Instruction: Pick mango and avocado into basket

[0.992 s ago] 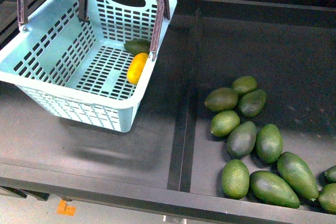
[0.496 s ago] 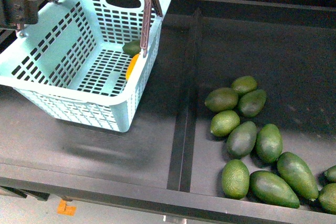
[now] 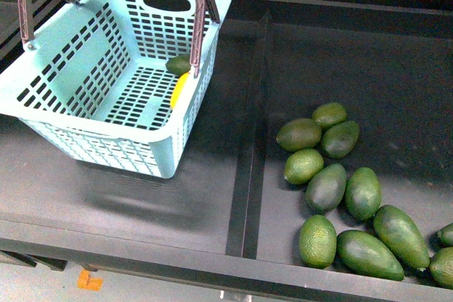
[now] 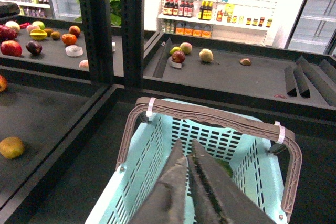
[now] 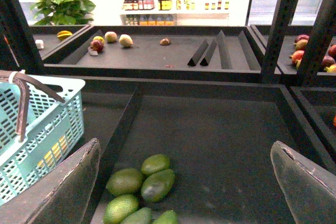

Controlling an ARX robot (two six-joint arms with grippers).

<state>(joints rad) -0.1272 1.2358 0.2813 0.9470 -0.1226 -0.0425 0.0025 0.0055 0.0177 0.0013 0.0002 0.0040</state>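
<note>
You see the mango (image 3: 180, 90) and avocado (image 3: 178, 65) already inside the basket (image 3: 85, 114); keep the closed, empty left gripper (image 4: 187, 167) clear above the basket and the wide-open, empty right gripper (image 5: 184, 182) clear to the right of it.
</note>
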